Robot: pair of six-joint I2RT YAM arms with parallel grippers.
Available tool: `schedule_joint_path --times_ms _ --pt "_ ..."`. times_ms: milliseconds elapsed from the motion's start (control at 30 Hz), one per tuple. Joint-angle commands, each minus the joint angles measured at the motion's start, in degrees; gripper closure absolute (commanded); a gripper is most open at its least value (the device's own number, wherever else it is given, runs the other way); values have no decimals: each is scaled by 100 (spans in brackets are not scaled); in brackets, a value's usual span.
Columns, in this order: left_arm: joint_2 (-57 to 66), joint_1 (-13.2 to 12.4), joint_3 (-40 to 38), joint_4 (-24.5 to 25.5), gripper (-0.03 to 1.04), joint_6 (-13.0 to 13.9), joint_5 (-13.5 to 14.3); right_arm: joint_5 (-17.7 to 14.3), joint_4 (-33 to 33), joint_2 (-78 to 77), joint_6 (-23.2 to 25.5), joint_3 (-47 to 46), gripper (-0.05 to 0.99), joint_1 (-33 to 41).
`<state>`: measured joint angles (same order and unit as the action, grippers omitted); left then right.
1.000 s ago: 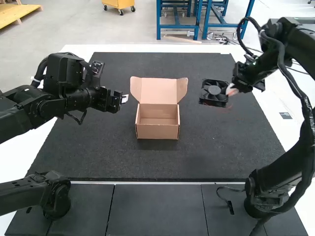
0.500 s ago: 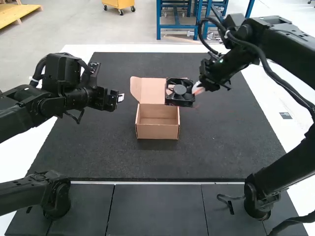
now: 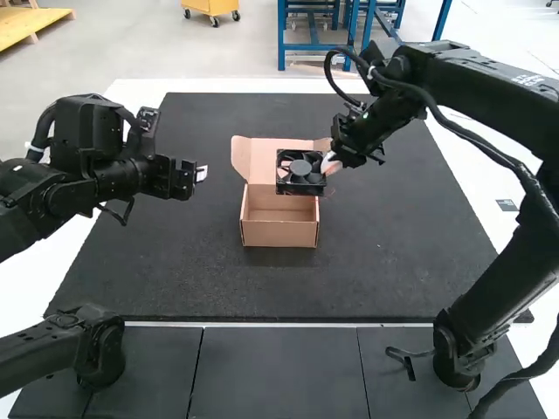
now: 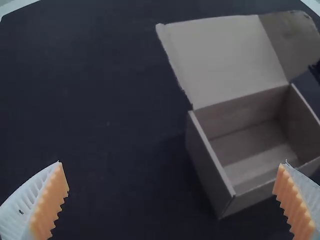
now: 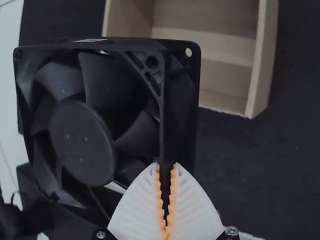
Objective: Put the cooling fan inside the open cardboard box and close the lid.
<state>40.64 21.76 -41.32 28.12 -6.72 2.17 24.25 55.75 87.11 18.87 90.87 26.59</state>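
Carrying arm: your right tool (image 3: 329, 164) is clamped on one edge of the cooling fan (image 3: 301, 172). Its ribbed fingers (image 5: 140, 205) pinch the thin frame.
Fan, position: it hangs upright on its edge over the rear right part of the cardboard box (image 3: 279, 218), in front of the raised lid (image 3: 258, 157). It looks to be above the opening, not yet down inside.
Change, right side: a second ago the fan hung well to the right of the box. It has since crossed leftward and now sits over the mouth.
Change, left side: your left tool (image 3: 197, 173) has drawn back a little from the box. Its orange pads (image 4: 50, 200) are spread wide apart and hold nothing.
Unchanged: the box has not shifted on the dark surface (image 3: 157, 253), and the lid still stands open.
Meaning for the task: the carry appears nearly finished. You likely need to lower the fan, release it, then fold the lid down.
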Motion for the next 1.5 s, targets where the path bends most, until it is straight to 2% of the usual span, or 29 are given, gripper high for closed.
schedule_joint_path --times_ms 0,433,567,833,1100,1467 --pt "-188 -5 -16 62 4 4 2 150 -117 122 64 344 96 162" --pt "-496 4 -34 431 4 13 -121 10 -565 939 -6 651 96 408" --pt "-601 13 -34 563 4 22 -446 -34 -741 1106 -6 651 96 408" --pt "-795 162 -34 765 4 22 -595 -114 -1013 1475 -59 660 96 408" --pt "-1006 391 -8 880 4 -5 -604 -201 -1127 1801 -156 713 96 373" --pt "-1076 408 1 941 4 -13 -604 -201 -1268 2170 -235 766 96 382"
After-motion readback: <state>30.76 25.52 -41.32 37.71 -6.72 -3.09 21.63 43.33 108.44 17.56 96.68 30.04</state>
